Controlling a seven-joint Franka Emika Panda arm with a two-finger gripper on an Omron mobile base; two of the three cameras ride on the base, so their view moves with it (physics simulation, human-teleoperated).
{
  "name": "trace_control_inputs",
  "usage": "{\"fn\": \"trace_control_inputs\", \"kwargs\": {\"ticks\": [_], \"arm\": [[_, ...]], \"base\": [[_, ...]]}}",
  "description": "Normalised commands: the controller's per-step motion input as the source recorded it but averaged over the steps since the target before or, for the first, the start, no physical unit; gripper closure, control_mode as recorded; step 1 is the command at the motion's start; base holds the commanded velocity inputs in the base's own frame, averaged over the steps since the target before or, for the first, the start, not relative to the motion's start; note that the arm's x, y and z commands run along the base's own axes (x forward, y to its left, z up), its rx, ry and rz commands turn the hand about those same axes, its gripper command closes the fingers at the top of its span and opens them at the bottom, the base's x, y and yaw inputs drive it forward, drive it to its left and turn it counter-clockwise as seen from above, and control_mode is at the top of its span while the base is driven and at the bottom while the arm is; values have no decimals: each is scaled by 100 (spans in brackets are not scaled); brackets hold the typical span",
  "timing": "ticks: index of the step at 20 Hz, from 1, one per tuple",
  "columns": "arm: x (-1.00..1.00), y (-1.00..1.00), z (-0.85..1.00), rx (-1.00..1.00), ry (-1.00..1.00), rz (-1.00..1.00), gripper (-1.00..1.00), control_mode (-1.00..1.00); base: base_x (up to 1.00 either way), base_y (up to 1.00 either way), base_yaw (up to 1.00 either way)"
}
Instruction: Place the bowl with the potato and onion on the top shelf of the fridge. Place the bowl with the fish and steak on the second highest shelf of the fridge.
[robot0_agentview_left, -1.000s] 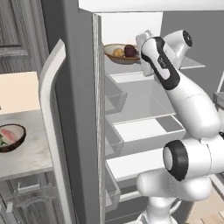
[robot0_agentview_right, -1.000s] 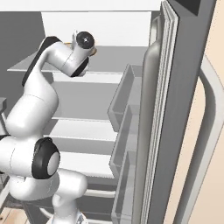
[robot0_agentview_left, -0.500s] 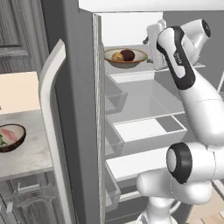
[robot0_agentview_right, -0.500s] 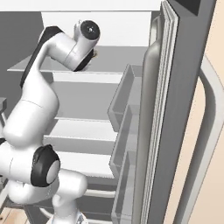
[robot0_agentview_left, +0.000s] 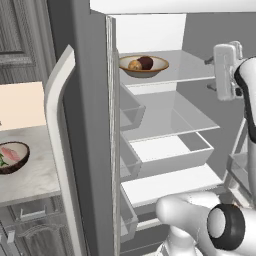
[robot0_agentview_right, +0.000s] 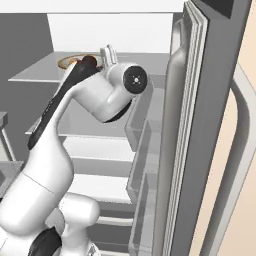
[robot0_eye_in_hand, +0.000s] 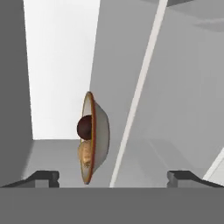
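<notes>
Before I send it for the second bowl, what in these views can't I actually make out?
- Left base view: the dark brown bowl on the counter is cut by the left edge, so its pale pinkish contents show only partly.
- Right base view: the tan bowl on the top shelf is largely behind the arm.
- Hand view: the gripper shows just two finger tips, wide apart.

Pale speckled surface (robot0_agentview_left: 35, 175) at left of left base view, beside open door. Grey panelled cabinet (robot0_agentview_left: 22, 42) above it at upper left. Cream wall patch (robot0_agentview_left: 20, 102) between cabinet and surface. Drawer fronts (robot0_agentview_left: 30, 212) under surface edge, grey, with small handles. Beige wall (robot0_agentview_right: 240, 190) along right edge of right base view.
</notes>
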Motion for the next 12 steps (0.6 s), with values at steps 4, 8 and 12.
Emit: {"fn": "trace_control_inputs", "kwargs": {"ticks": [4, 8, 12], "arm": [[-100, 13, -100, -59, -5, 12, -100, -100], [-100, 76, -100, -75, 1, 23, -100, -100], [-79, 94, -72, -68, -1, 26, -100, -100]], "base": [[0, 0, 0], [0, 0, 0], [0, 0, 0]]}}
